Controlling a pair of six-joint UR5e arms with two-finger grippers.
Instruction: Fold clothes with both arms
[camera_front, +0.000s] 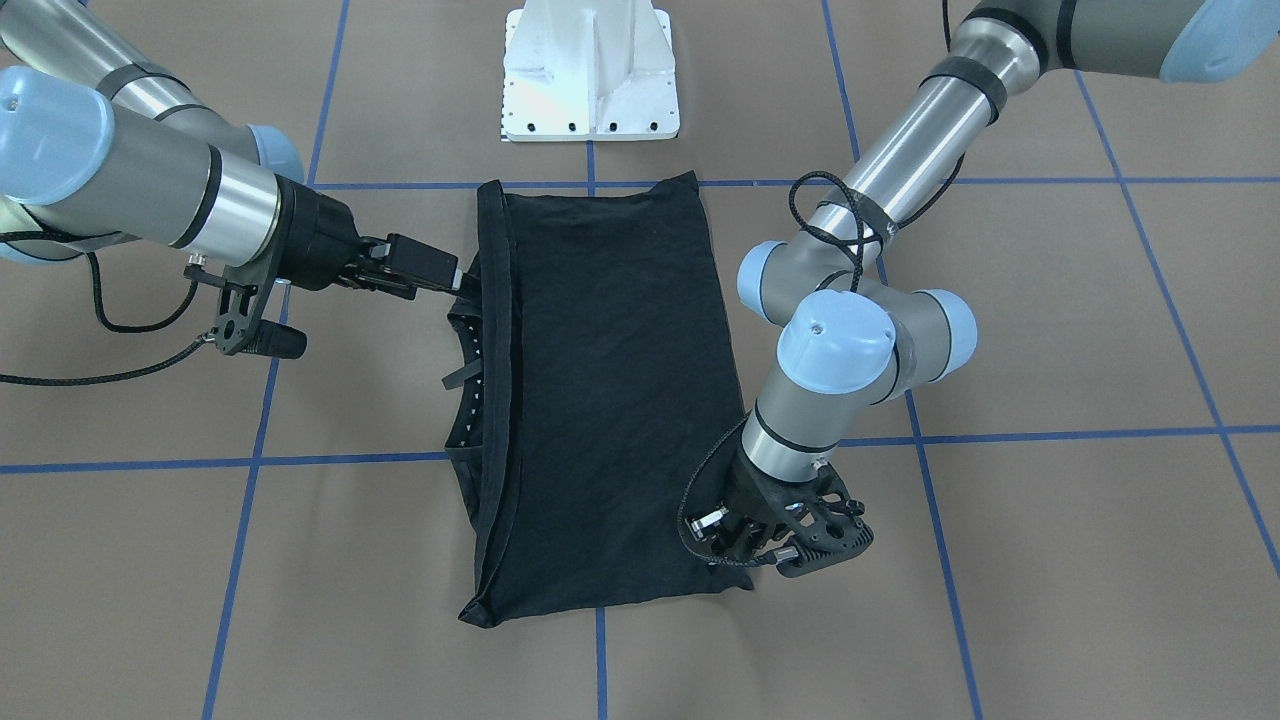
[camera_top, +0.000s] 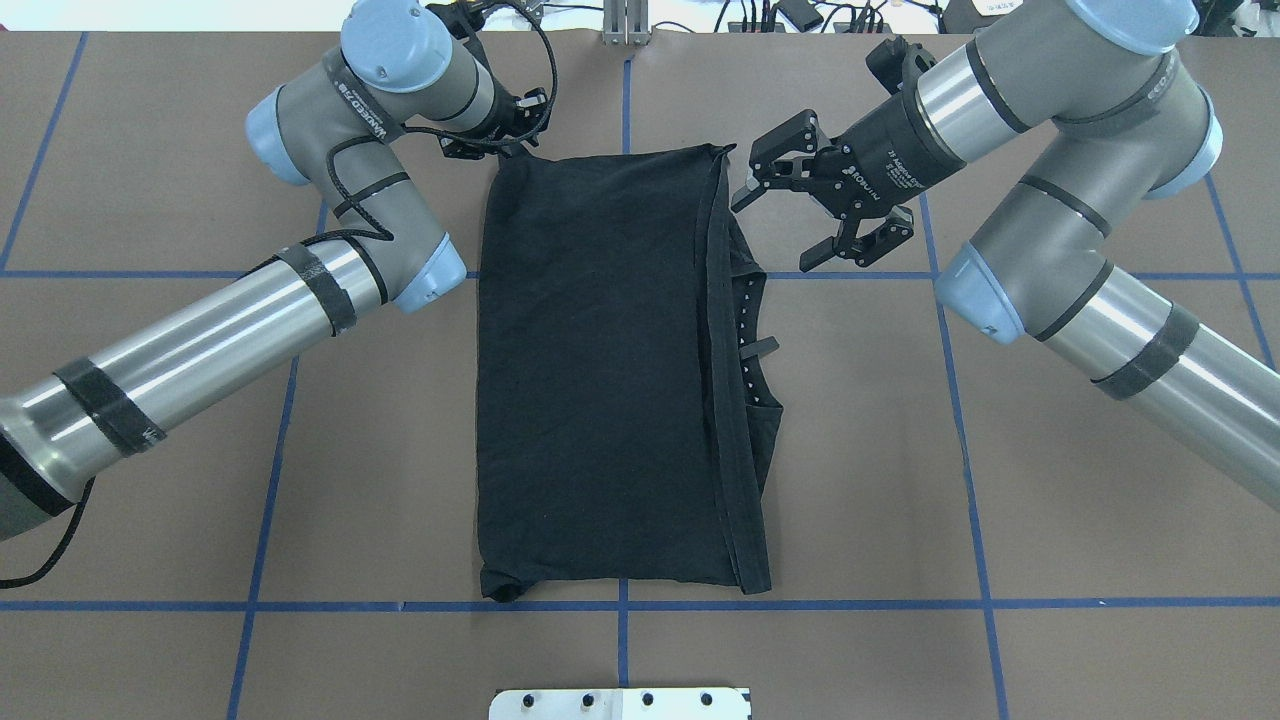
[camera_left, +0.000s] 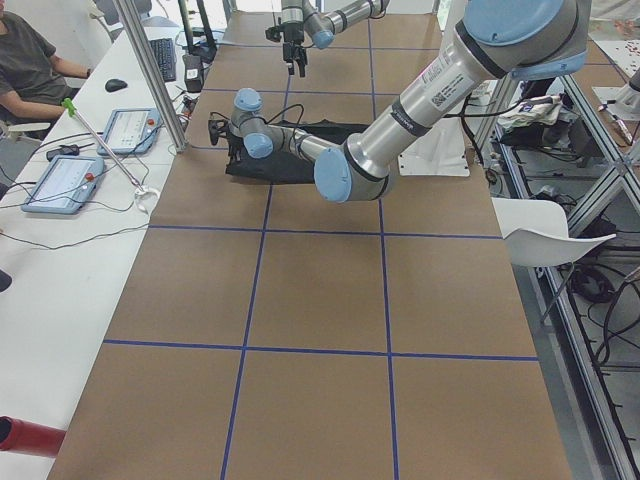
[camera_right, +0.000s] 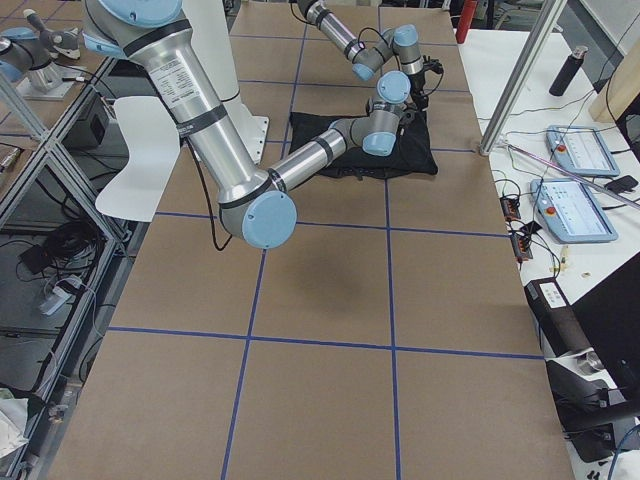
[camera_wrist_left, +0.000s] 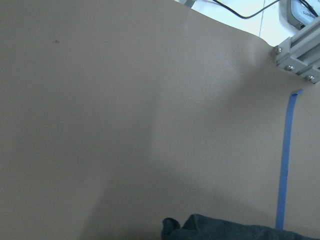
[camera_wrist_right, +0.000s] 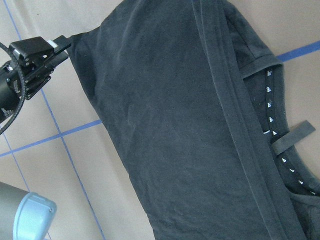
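Black T-shirt (camera_top: 600, 380): long axis fwd-back, collar (camera_top: 752, 345) right.

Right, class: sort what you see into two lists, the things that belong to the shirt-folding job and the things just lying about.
Job: black T-shirt; left end effector, opening near its corner; right end effector, open beside it.
Lying about: white base block; two tablets; white chair.

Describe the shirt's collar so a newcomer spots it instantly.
Start at the black T-shirt folded mid-table. On its long edge nearest the right arm, the collar curves out from under the fold. Only it carries a row of white marks and a short black loop.
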